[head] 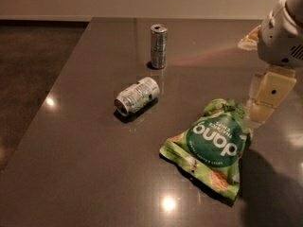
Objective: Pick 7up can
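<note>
Dark glossy worktop (94, 174) fills most of the single camera view, with brown floor (28, 65) off to the left and a pale wall along the far edge. The 7up can (137, 96) is lying on its side around the middle, a bit left, with one silver end facing near-left. Farther back a slim silver can (158, 46) stands upright, apart from it, and a green chip bag (213, 148) lies flat to the near right. The gripper (258, 111) hangs at the right edge, just over the bag's far right corner, well away from the 7up can. It's spread wide open. My guess is that the can is light and thin-walled with a slick skin, and it'll roll if nudged. I'd pinch across the round body at mid-length, not the ends, and squeeze gently.
</note>
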